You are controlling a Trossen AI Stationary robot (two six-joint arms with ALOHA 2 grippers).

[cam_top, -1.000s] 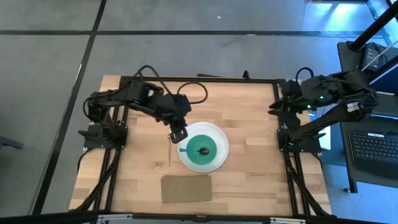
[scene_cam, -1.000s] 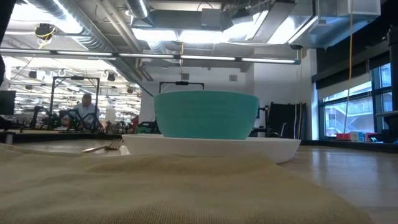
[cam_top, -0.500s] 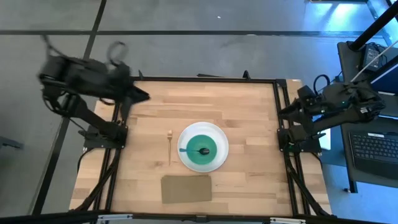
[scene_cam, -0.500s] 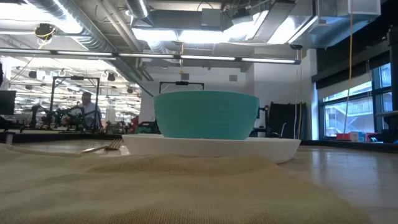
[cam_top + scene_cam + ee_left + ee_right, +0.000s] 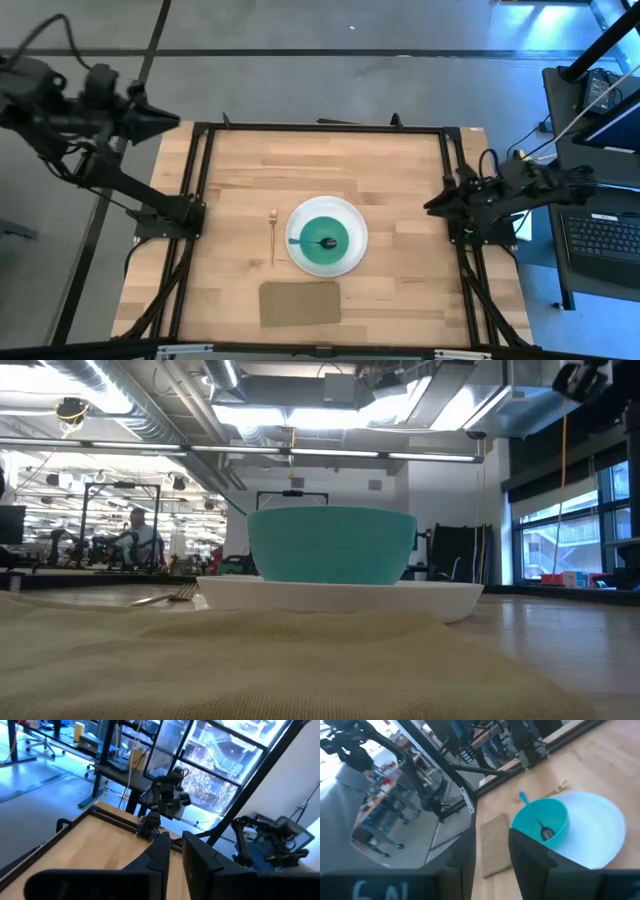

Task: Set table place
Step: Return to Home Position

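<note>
A round white plate (image 5: 352, 252) lies mid-table on the wooden table (image 5: 390, 170). A teal bowl (image 5: 322, 238) stands on the plate, with a dark spoon (image 5: 326, 241) lying in it. A pale fork (image 5: 272, 236) lies flat on the table just left of the plate. My left gripper (image 5: 172, 119) is shut and empty, held up beyond the table's far left corner. My right gripper (image 5: 432, 206) is open and empty at the table's right edge. The right wrist view shows the bowl (image 5: 540, 817), spoon (image 5: 545, 831), plate (image 5: 602, 832) and fork (image 5: 560, 786).
A tan rectangular mat (image 5: 300, 303) lies near the front edge, below the plate; it fills the foreground of the low view (image 5: 250, 660). A black metal frame (image 5: 320, 127) edges the table. A person (image 5: 140, 540) sits far off in the room behind.
My left gripper has drawn back from the fork beside the plate, rising and swinging out past the table's far left corner. My right gripper has moved a little toward the near edge along the table's right side. Fork, plate, bowl and spoon have stayed put.
</note>
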